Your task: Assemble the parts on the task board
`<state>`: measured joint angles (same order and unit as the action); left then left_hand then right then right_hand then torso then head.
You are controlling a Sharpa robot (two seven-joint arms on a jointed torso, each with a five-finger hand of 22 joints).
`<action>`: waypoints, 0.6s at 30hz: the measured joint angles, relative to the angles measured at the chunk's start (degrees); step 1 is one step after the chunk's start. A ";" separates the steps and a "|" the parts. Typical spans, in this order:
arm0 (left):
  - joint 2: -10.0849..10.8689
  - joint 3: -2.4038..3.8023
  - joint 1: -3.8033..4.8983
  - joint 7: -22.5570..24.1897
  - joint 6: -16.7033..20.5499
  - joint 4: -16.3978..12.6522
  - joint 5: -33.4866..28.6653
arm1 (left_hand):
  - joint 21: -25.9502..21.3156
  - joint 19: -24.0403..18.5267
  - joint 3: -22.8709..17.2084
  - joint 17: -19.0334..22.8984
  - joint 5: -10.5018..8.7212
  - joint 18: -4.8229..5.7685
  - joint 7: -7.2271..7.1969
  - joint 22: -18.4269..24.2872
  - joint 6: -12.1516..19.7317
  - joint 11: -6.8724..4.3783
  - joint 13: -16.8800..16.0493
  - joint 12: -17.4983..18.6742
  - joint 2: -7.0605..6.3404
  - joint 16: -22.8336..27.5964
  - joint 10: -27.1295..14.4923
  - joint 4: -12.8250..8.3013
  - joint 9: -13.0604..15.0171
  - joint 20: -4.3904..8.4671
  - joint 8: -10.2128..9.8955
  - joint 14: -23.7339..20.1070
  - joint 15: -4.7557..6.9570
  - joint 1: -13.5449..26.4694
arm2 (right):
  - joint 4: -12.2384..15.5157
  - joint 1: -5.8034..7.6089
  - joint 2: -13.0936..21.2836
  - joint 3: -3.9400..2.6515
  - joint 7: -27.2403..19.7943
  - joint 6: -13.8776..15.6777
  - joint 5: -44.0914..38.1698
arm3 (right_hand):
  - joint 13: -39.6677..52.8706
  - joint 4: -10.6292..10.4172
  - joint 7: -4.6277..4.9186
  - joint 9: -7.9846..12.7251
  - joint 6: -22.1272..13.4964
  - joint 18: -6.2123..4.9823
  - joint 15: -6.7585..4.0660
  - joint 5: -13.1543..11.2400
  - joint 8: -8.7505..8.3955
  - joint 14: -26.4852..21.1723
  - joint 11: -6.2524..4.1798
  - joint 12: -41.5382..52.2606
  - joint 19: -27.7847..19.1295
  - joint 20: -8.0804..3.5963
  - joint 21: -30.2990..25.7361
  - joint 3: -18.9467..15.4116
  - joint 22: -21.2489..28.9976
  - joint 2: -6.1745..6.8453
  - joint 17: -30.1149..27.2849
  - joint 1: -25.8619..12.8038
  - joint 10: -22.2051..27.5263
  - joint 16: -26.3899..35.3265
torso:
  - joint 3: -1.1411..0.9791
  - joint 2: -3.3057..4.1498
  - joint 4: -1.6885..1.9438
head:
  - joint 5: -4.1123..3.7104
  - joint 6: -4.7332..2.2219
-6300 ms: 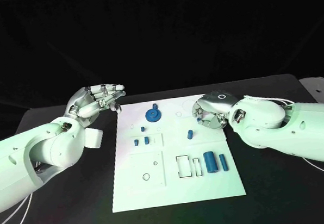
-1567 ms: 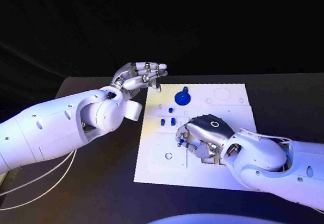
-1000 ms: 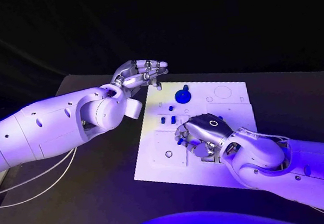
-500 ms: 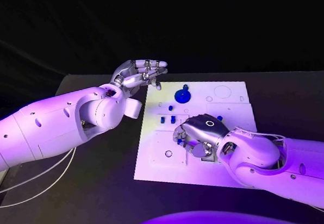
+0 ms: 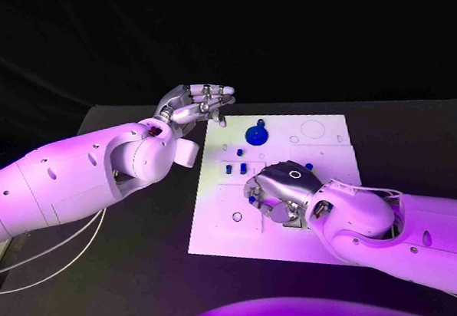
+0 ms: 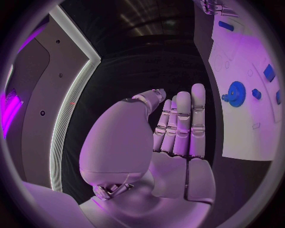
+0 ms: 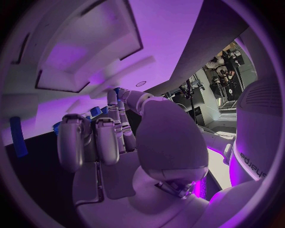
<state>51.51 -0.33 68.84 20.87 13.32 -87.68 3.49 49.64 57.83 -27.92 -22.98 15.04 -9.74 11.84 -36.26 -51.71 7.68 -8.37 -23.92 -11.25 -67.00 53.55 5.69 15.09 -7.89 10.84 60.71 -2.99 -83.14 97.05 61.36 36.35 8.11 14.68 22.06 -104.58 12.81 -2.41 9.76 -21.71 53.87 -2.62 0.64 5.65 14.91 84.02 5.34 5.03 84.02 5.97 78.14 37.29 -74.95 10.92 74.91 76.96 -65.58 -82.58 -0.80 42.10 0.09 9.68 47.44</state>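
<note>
1. My left robot hand [image 5: 192,103] is raised just beyond the far left corner of the white board [image 5: 229,234], over the black worktop [image 5: 142,276]. Its fingers are held out nearly straight, and the left wrist view shows nothing inside them.
2. My right robot hand [image 5: 280,194] is low over the middle of the board, fingers bent down toward the surface. I cannot tell whether it is grasping a part; the fingertips are hidden under the hand in the head view.
3. A small blue part [image 5: 253,199] shows right beside my right hand's fingers, on the side toward my left arm. In the right wrist view, small blue pieces [image 7: 95,111] sit just past my fingertips.
4. A blue gear [image 5: 256,134] sits on the board's far end, between my two hands and nearer my left. The left wrist view shows it too, beyond my left fingers.
5. Two short blue pegs [image 5: 234,170] stand on the board just beyond my right hand.
6. Writing is visible on my right forearm [image 7: 252,142] in the right wrist view, but I cannot read it in full.
</note>
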 measured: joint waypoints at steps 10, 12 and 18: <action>0.23 0.00 0.00 -0.17 -0.01 0.06 0.00 | 0.00 0.00 -0.16 0.00 0.00 0.00 0.00 0.05 0.00 0.00 0.00 0.00 0.00 0.00 0.00 -0.16 0.00 0.00 0.00 0.00 0.00 0.00 | 3.59 -0.19 4.36 -0.02 0.96 2.99 -0.24 | -0.96 -0.31 -0.04 0.78 -1.61 0.00 0.29 -1.69 -1.47 0.11 0.82 -0.93 -0.22 0.62 -3.95 -0.26 0.01 2.63 -0.30 -1.50 3.44 0.88 | -0.03 -0.04 -0.03 | -0.40 -0.53; 0.29 0.00 0.00 -0.19 -0.01 0.06 0.00 | 0.00 0.00 -0.16 0.00 0.00 0.00 0.00 0.05 0.00 0.00 0.01 0.00 0.00 0.00 0.00 -0.16 0.00 0.00 0.00 0.00 0.00 0.00 | 4.79 0.00 5.63 -0.24 1.02 4.02 -0.26 | -1.00 -0.60 -0.40 0.78 -1.17 0.00 0.29 -1.69 -1.48 0.11 0.82 -0.49 -0.23 0.63 -4.48 -0.55 0.01 2.83 -0.61 -1.69 3.45 1.20 | -0.03 -0.04 -0.07 | -0.53 -0.65; 0.39 -0.01 0.00 -0.25 -0.05 0.07 0.00 | 0.00 0.00 -0.16 -0.01 0.00 0.00 0.00 0.05 0.00 0.00 0.01 0.00 0.00 0.00 0.00 -0.16 0.00 0.00 0.00 0.00 0.00 0.00 | 8.10 1.95 10.63 -1.14 1.05 6.39 0.18 | -1.08 -0.72 -0.31 0.78 -0.88 0.00 0.29 -1.69 -1.47 0.11 0.60 -0.06 -0.42 0.82 -4.70 -1.00 0.01 3.05 -0.88 -1.92 3.66 1.20 | -0.02 -0.04 -0.08 | -1.27 -1.24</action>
<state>51.89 -0.34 68.84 20.63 13.28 -87.60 3.49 49.64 57.83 -28.08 -22.99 15.04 -9.74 11.84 -36.22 -51.71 7.68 -8.36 -23.92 -11.25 -67.00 53.55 5.53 15.09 -7.89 10.84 60.71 -2.99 -83.14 105.15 63.32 46.98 6.97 15.73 28.45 -104.40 11.73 -3.13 9.45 -20.93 52.99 -2.62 0.93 3.96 13.43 84.12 5.94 4.97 83.59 6.79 73.44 36.29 -74.94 13.97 74.02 75.04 -61.92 -81.37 -0.82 42.06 0.01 8.41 46.20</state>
